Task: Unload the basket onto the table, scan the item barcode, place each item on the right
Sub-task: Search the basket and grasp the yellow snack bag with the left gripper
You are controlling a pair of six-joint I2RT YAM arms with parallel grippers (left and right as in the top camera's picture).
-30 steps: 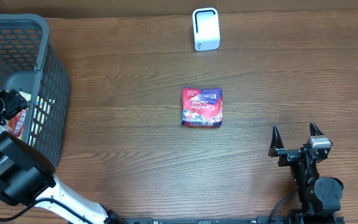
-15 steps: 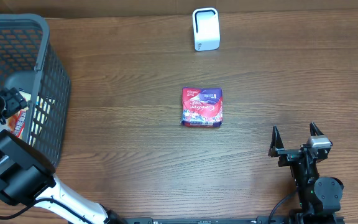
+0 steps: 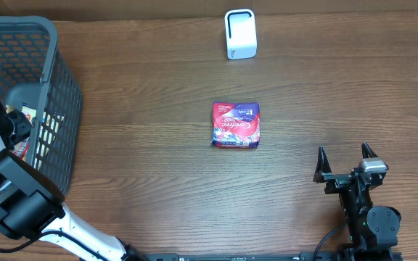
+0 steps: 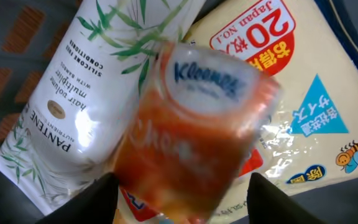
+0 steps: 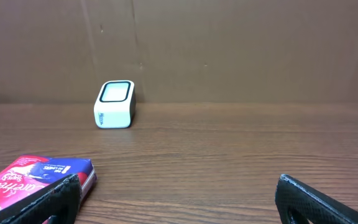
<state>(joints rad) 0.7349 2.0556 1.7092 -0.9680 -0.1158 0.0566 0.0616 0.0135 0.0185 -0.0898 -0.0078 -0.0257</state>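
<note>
Left gripper (image 4: 182, 190) straddles blurry orange plastic Kleenex pack (image 4: 191, 124) inside grey mesh basket (image 3: 58, 80) at wooden table's (image 3: 158, 181) left edge, pinch unclear; right gripper (image 3: 343, 150) spread by front edge.

The orange tissue pack (image 4: 191, 124) is showing "Kleenex" in blue, the white pouch (image 4: 79, 93) is reading "PANTENE" and, in small print, "CONDITIONER", the yellow pack (image 4: 303, 93) is carrying "Japan No.1" and a large "20", and the red pack (image 3: 236, 125) is showing "Carefree".

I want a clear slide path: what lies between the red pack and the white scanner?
Nothing. In the overhead view, only bare wood of the table separates the pack from the scanner.
</note>
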